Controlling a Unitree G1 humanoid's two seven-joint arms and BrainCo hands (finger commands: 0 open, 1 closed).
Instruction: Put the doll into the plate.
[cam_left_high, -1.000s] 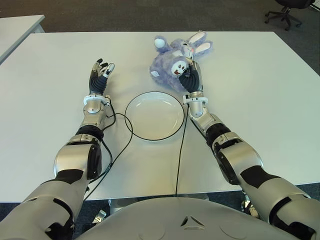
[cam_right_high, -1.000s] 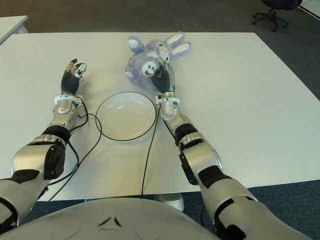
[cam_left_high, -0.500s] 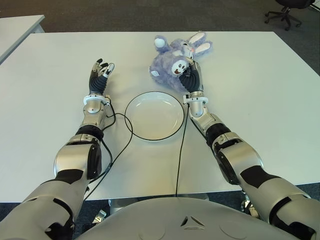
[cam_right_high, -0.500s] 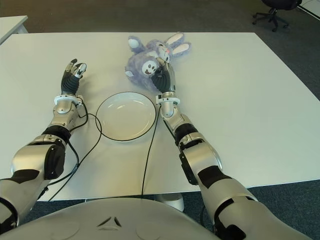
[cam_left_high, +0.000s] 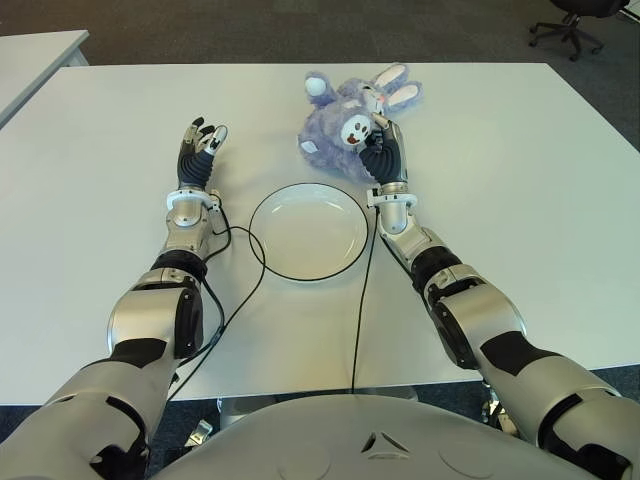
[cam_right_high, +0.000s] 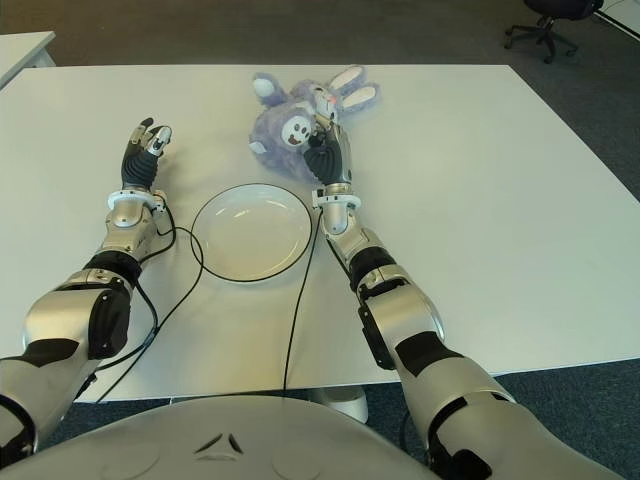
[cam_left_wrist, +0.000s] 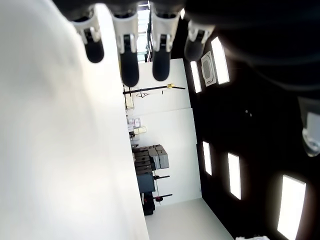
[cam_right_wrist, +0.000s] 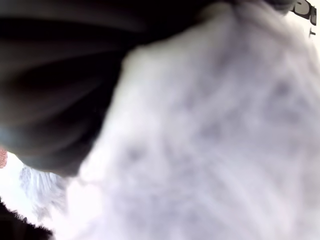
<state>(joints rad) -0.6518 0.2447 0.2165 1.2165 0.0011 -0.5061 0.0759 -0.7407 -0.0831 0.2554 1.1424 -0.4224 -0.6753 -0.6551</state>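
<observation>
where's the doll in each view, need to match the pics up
Left eye view: the doll lies beyond the plate, with the right hand on its near side.
Right eye view: same spot, doll just past the plate's far rim.
Left wrist view: not in it.
Right wrist view: purple fur fills the picture, close up.
Shared landmark: the white plate in both eye views.

A white table (cam_left_high: 520, 180) carried a round white plate (cam_left_high: 309, 231) near its middle. Just beyond the plate's right rim lay a purple plush rabbit doll (cam_left_high: 345, 128), with the right hand (cam_left_high: 381, 152) pressed into its near side. The left hand (cam_left_high: 199, 147) showed left of the plate, fingers extended, holding nothing. An office chair (cam_left_high: 574, 22) stood far right.
</observation>
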